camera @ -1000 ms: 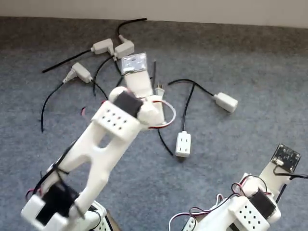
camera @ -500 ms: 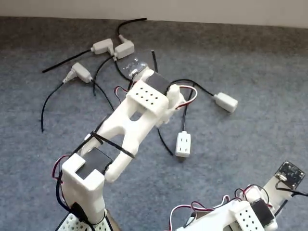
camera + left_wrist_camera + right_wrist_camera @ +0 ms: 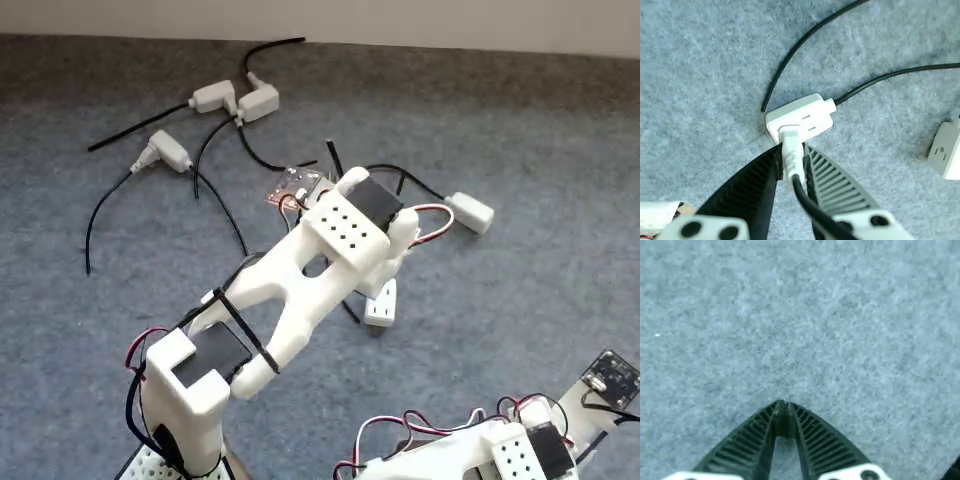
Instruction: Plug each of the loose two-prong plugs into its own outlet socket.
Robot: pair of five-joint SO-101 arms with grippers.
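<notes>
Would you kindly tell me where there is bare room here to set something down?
The grey carpet is bare at the far right, beyond the white socket block, and at the near left, beside the black cord. It is crowded far left around the white cabled plugs and mid-table, where the left gripper holds a white plug.

White printed left arm [image 3: 300,280], black servo blocks, hole-grid bracket, black cable tie, red-white-black wires, bare camera board [image 3: 295,187], white right arm [image 3: 495,452] wired alike, ribbed black gripper fingers [image 3: 755,185], white screw-holed mounts
</notes>
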